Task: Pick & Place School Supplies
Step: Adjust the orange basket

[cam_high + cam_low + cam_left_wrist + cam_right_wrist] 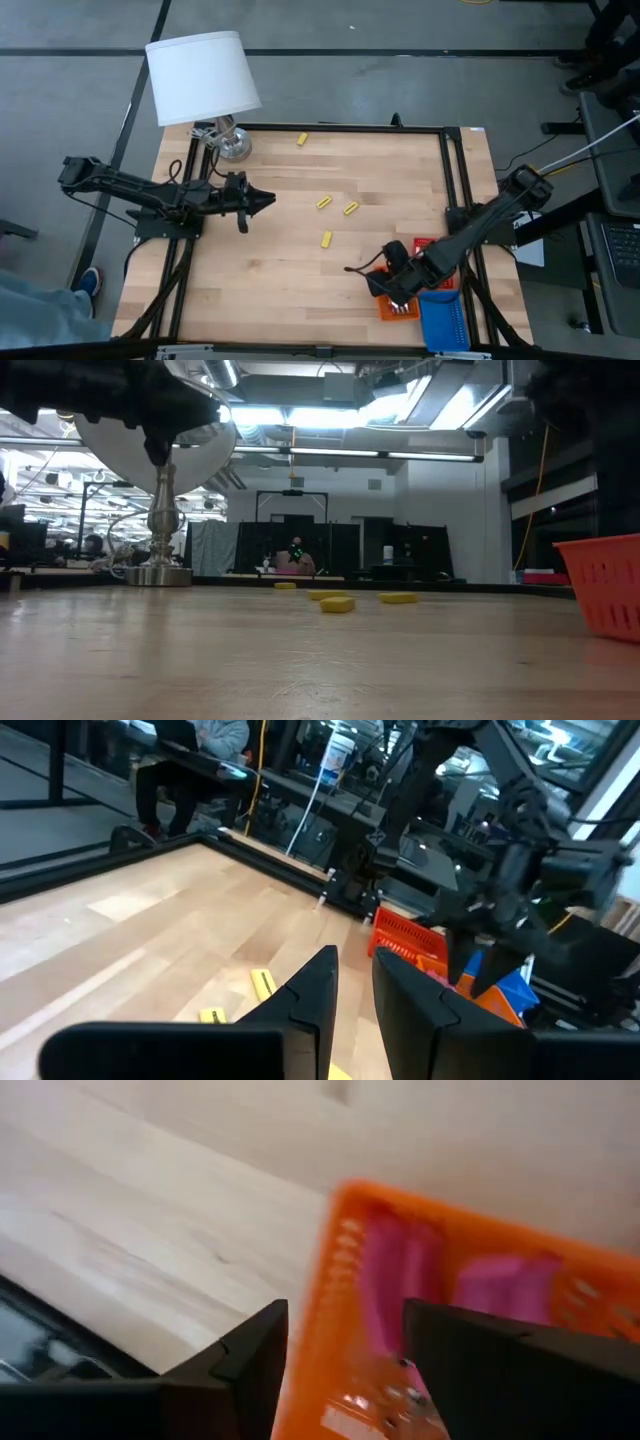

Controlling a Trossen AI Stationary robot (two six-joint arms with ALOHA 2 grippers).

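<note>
Now the right end effector (398, 290) hangs over the orange tray (398, 306) at the near right of the counter (260, 270). Its wrist view looks straight onto the orange tray (420, 1310), with pink shapes showing through the mesh. The 2 dark fingers (250, 1365) stand apart on either side of the tray's corner, with nothing visible between them.

Just beside the orange tray sits the blue tray (443, 318), at the near right edge, and a sliver of the red tray (428, 243) shows just beyond the arm.

Over on the left, the left end effector (262, 201) waits above the counter, pointing toward the middle. Its fingers (315, 995) sit close together with only a narrow gap, gripping nothing.

4 small yellow blocks lie loose on the wood. 1 yellow block (302, 139) rests at the far edge, right of the lamp (204, 80). A pair of blocks, one (324, 202) and the other (351, 208), lie near each other at mid-counter. The 4th block (326, 238) is nearer, a little below the pair. From counter height, all 4 of them show as low yellow lumps (337, 604) well away from the orange tray (605, 595) at the right.
</note>
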